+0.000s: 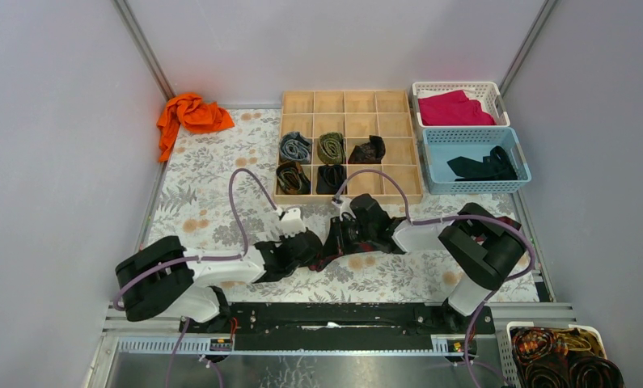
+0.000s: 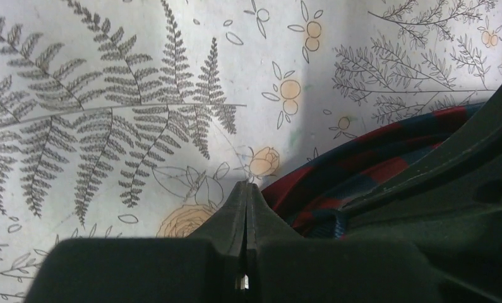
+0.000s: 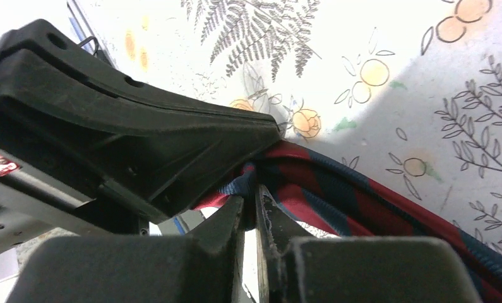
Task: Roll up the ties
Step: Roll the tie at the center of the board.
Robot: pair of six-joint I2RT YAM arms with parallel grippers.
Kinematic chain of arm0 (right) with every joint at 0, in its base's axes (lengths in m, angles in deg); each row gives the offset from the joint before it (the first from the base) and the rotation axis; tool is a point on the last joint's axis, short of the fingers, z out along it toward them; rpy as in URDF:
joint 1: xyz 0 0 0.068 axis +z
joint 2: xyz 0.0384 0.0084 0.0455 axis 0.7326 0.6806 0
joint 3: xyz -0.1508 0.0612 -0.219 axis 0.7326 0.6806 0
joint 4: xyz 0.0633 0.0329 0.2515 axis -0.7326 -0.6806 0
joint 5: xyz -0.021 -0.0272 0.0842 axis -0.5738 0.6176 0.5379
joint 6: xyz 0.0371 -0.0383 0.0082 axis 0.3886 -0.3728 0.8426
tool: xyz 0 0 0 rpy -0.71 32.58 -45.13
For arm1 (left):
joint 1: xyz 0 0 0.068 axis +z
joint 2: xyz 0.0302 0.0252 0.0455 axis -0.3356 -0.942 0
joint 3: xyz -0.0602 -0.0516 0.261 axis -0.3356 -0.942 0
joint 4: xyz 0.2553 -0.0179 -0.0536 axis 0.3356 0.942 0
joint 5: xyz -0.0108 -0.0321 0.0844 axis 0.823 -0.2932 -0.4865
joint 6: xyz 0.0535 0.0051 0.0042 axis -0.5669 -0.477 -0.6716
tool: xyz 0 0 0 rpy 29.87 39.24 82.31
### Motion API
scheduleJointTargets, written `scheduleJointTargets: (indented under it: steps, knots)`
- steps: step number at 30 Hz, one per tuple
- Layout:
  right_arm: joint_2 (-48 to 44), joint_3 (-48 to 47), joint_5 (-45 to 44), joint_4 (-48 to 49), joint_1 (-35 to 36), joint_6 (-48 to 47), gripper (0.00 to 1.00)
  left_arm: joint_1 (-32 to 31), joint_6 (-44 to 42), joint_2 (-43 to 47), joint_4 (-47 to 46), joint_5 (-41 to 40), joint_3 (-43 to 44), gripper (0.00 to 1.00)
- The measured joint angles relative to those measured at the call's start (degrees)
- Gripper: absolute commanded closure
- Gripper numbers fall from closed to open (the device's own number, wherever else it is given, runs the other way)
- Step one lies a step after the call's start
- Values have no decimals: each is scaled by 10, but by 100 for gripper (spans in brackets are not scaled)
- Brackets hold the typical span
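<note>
1. The striped tie (image 1: 335,252), navy with red diagonals, lies stretched out under the right arm, running off to the right from the two sets of jaws, which meet tip to tip.
2. Right jaws: drawn almost together on a fold of the striped tie (image 3: 362,202). The navy edge sits pinched at their tips. From there the strip runs away to the right of those jaws and back toward the wrist, so its long axis slants off from the grip rather than continuing straight ahead.
3. Left jaws: pressed fully closed, with no cloth showing between them. Their tips rest low over the printed desk cover.
4. The relation that matters is that the striped tie (image 2: 362,170) lies just to the right of the left jaws' tips. It curves there as a red and navy arc and passes under the black body of the other arm. Nothing of it lies ahead of or left of those tips.
5. Judgement: the right jaws hold the cloth, so they are the nearer pair and the anchor. To help turn the coil, the left jaws would have to part and shift rightward. Whether a coil has formed in the cloth cannot be told from here.
</note>
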Motion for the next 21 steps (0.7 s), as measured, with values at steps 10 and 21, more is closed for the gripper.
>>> scheduleJointTargets:
  steps: [10, 21]
  knots:
    - [-27, 14, 15, -11, 7, 6, 57, -15, 71, -8, 39, -28, 15, 100]
    - [-113, 23, 1, -66, 33, -2, 38, 29, 129, -63, 312, -178, 115, 100]
